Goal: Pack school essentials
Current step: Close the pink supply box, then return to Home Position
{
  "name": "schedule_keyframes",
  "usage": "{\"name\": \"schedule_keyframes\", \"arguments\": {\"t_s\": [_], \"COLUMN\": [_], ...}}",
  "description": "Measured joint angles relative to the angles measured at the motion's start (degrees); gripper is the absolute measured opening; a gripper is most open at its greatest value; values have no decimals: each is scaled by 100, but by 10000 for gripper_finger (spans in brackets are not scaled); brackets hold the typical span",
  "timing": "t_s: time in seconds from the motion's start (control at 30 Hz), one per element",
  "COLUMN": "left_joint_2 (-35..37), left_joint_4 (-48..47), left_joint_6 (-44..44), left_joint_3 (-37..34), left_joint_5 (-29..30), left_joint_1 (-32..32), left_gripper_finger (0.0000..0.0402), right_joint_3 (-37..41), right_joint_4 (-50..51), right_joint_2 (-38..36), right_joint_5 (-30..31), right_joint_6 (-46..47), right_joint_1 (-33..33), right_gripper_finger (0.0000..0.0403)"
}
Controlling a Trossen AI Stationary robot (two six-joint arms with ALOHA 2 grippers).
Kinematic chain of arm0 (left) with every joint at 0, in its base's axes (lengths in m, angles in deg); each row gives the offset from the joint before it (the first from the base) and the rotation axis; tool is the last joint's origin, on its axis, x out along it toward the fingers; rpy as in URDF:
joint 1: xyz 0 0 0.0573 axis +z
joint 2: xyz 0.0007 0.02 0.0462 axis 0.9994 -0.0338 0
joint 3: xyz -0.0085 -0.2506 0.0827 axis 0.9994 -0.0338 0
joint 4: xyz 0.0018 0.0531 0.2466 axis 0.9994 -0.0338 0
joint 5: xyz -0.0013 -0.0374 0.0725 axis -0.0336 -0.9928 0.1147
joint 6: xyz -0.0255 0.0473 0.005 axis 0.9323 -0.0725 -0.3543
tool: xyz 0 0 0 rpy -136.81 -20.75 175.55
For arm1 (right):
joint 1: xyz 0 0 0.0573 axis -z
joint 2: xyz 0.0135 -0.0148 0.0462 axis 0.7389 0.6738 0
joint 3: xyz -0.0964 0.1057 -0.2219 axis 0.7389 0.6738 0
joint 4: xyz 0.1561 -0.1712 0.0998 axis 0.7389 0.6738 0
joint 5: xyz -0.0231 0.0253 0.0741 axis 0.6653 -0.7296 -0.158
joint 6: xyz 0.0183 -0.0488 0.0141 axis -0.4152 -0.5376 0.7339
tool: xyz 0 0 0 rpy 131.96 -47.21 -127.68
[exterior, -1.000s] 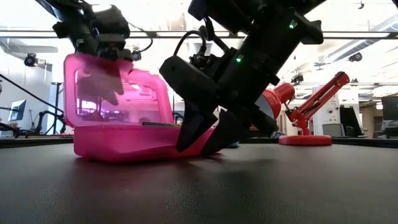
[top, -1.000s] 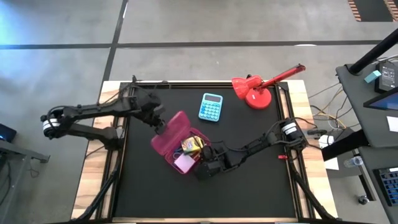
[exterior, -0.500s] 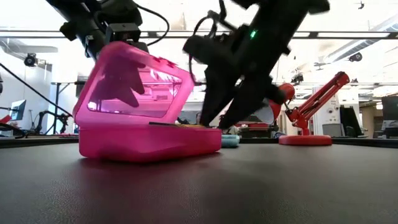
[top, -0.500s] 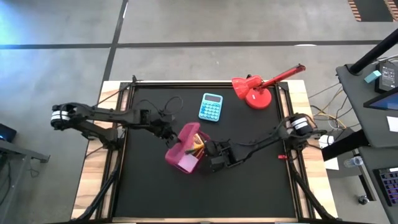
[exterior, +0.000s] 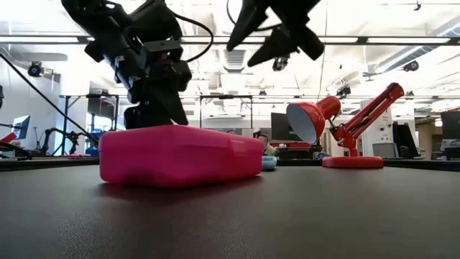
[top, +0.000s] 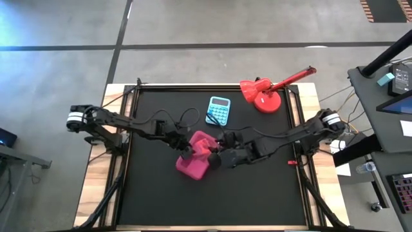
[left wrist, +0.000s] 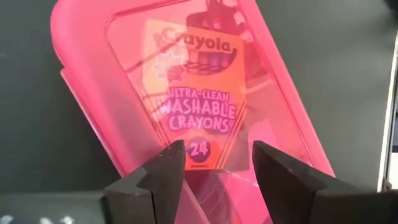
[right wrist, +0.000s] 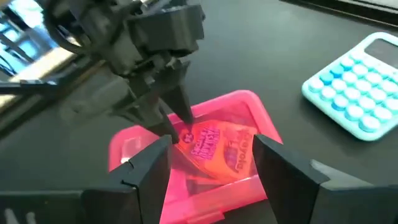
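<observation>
The pink plastic case lies shut on the black table, flat on its base. Through its clear lid the crayon box shows; the other stationery inside is hidden. My left gripper stands over the lid, open, fingers pointing down. My right gripper is open and hovers well above the case's right end, with its two fingers framing the case in the right wrist view. It touches nothing. My left gripper comes at the case from above, slanting in from the table's left. Its open fingertips rest on the lid's top face beside the crayon label. The case lies flat on the table with the lid down.
A light-blue calculator lies just beyond the case toward the far edge. A red desk lamp stands at the far right. The near half of the table is bare black mat.
The case's lid, upright and open a second ago, has swung down onto the base and now lies shut. My left gripper followed it down and toward the right. My right gripper, which stood at the case's right end near the table, has risen well above it.
</observation>
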Motion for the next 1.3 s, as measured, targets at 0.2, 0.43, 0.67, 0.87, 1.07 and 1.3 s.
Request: {"name": "schedule_keyframes", "arguments": {"t_s": [0.2,0.43,0.67,0.87,1.07,1.3], "left_joint_2": [-60,-44,-44,-44,147,935], "left_joint_4": [161,165,178,176,96,88], "left_joint_6": [-2,-2,-2,0,-1,-215], "left_joint_3": [-4,-13,-17,-20,-30,-36], "left_joint_5": [84,161,205,222,259,256], "left_joint_1": [-9,-9,-9,-4,-1,2], "left_gripper_finger": [176,176,176,176,176,176], "right_joint_3": [2,4,4,-2,3,13], "right_joint_4": [34,11,-204,-254,-252,-42], "right_joint_2": [428,1121,1557,1736,1613,1096], "right_joint_5": [-20,-111,-189,-77,-154,-215], "right_joint_6": [33,-145,-410,-455,-524,-941], "right_joint_1": [0,-68,-66,-98,-122,-188], "right_gripper_finger": [214,214,214,214,214,214]}}
